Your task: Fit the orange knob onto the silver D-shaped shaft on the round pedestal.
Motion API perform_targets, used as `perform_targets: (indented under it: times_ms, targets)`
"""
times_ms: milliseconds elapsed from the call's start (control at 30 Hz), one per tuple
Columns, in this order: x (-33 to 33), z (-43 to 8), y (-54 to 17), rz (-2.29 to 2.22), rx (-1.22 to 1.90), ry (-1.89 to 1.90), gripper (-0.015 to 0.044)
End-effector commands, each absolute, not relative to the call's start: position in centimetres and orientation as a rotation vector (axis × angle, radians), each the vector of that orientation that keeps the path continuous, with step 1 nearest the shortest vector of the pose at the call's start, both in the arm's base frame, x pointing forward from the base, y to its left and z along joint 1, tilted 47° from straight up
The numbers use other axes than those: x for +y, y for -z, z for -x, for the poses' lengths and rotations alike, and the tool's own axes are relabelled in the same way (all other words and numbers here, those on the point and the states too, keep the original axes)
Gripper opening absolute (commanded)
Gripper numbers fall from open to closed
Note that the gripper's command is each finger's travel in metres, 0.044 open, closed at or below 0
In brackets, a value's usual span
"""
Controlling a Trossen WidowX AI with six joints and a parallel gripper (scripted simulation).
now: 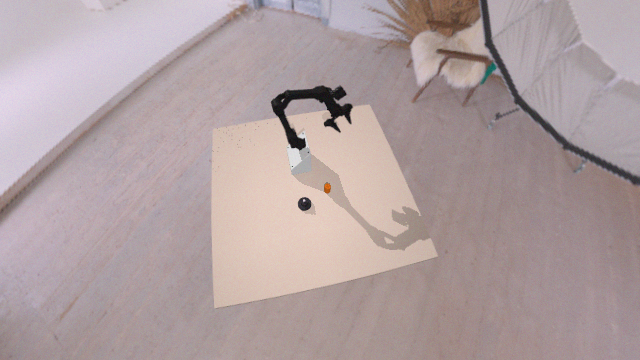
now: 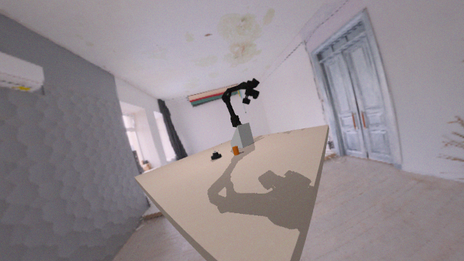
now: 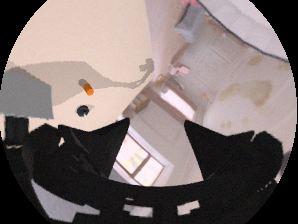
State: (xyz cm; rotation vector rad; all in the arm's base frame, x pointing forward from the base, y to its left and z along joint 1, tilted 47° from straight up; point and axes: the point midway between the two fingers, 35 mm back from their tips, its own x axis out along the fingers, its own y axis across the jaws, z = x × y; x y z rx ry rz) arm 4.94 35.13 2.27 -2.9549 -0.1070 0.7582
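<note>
The orange knob [image 1: 327,188] [image 2: 235,150] [image 3: 88,89] is a small cylinder that appears to stand upright on the table. Its underside and hole are hidden. The round black pedestal [image 1: 304,204] [image 2: 216,156] [image 3: 82,111] stands a short way from the knob, apart from it. A small pale shaft tip shows at its centre in the top view; its flat side is too small to tell. My gripper [image 1: 345,127] [image 2: 251,98] [image 3: 157,122] is open and empty, high up and well away from both knob and pedestal.
The pale table top [image 1: 260,250] [image 2: 181,185] [image 3: 115,30] bears the grey-white base block [image 1: 301,162] [image 2: 245,135] [image 3: 25,92] of the arm, close to the knob. The arm's shadow crosses the table and falls by the knob.
</note>
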Motion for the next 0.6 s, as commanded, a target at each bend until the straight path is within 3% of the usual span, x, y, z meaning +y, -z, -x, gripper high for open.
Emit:
perform_targets:
  times_ms: [0,367,567]
  targets:
    - [35.1,-4.9,-2.3,2.955,-0.107,-0.758,0.0426]
    - [28.8,-17.0,1.0,2.001,0.738,-0.453,0.044]
    - [23.9,-21.5,3.0,1.448,1.004,-0.133,0.044]
